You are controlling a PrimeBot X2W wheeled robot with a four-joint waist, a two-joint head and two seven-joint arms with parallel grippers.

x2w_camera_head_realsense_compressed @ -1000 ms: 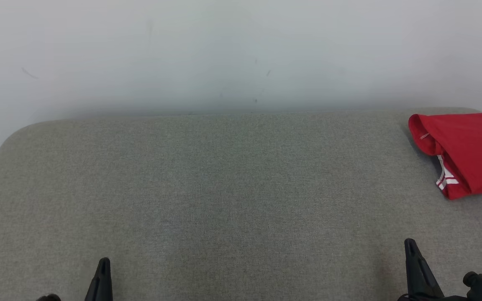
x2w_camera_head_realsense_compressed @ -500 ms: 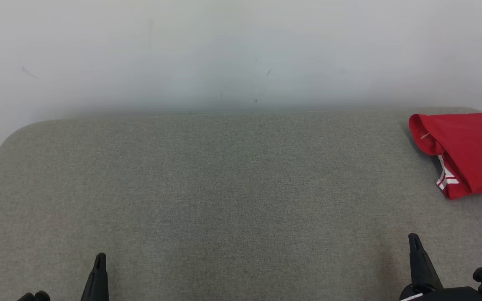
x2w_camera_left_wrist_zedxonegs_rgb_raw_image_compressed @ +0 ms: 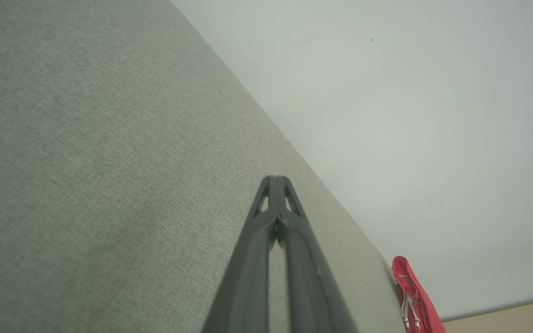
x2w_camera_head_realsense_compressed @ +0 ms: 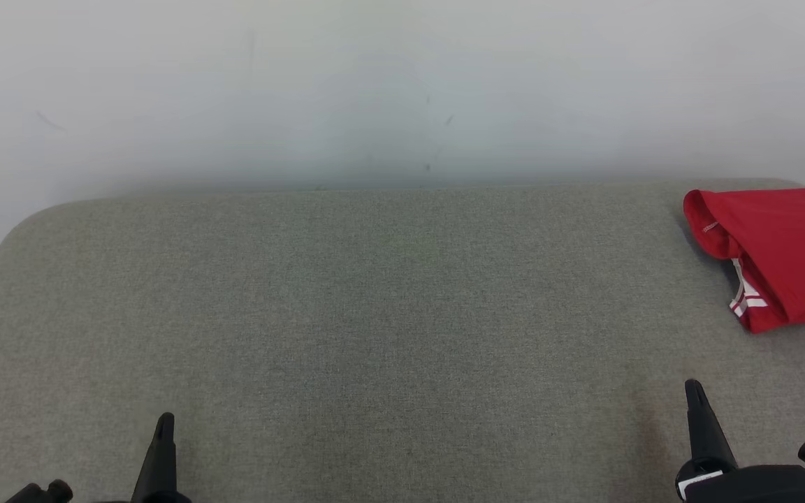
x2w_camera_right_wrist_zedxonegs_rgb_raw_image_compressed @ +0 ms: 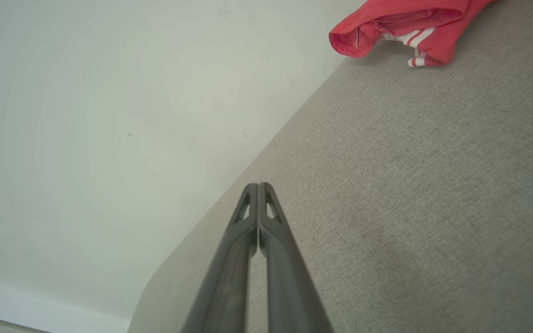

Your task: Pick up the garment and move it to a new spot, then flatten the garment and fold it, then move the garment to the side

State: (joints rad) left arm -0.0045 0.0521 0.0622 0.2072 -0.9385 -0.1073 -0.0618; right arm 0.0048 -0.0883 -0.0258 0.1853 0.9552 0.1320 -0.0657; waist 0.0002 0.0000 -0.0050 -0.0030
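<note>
Left tool (x2w_camera_head_realsense_compressed: 165,418) and right tool (x2w_camera_head_realsense_compressed: 692,385) closed, empty, folded red garment (x2w_camera_head_realsense_compressed: 780,251) far right on cushion (x2w_camera_head_realsense_compressed: 374,314), sleeve end pointing left

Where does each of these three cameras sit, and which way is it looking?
Head view: on the robot's head, looking forward and down at the grey surface and white wall; left gripper at lower left, right gripper at lower right.
Left wrist view: on the left wrist, looking along its own shut fingers across the surface toward the wall.
Right wrist view: on the right wrist, looking along its own shut fingers, also toward the wall.
Shared: all three catch the red garment at the surface's right end.
</note>
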